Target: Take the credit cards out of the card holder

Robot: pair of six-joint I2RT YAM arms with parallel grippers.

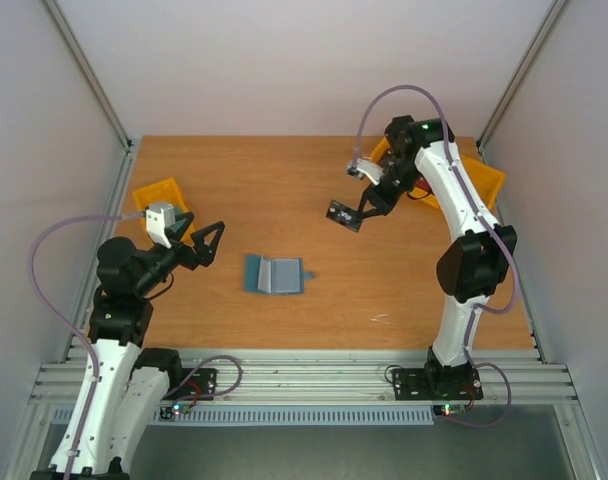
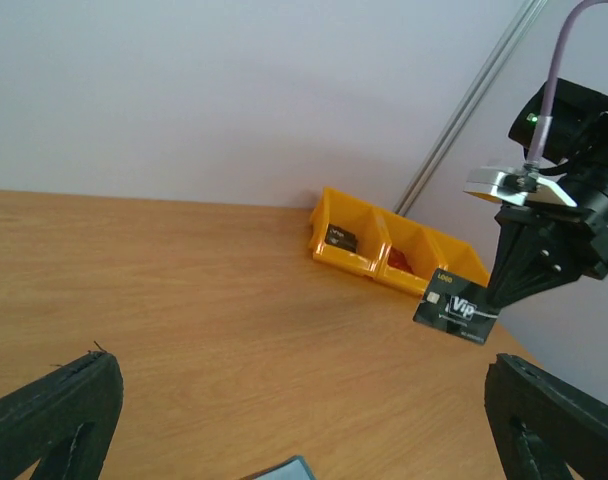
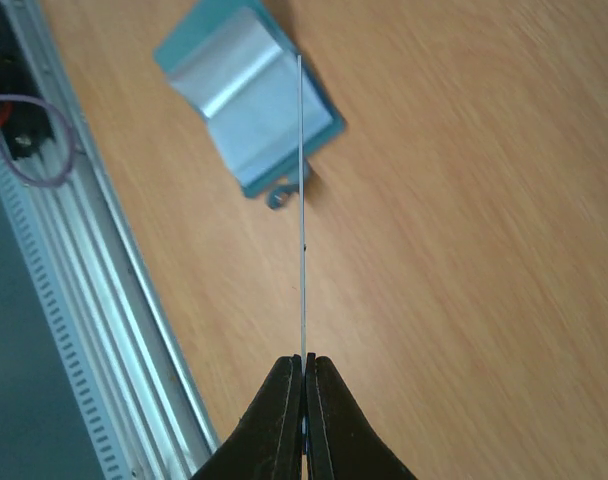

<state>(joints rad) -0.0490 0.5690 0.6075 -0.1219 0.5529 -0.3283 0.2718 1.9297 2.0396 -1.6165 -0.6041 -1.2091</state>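
Observation:
The card holder lies unfolded on the table between the arms, teal with pale blue lining; it also shows in the right wrist view, and a corner of it in the left wrist view. My right gripper is shut on a black credit card marked "VIP" and holds it in the air, up and to the right of the card holder. The right wrist view shows that card edge-on between the shut fingers. My left gripper stands open and empty, left of the card holder.
A yellow bin sits at the left behind my left arm. A second yellow bin at the back right holds a dark card-like thing and something red. The table's metal rail runs along the near edge.

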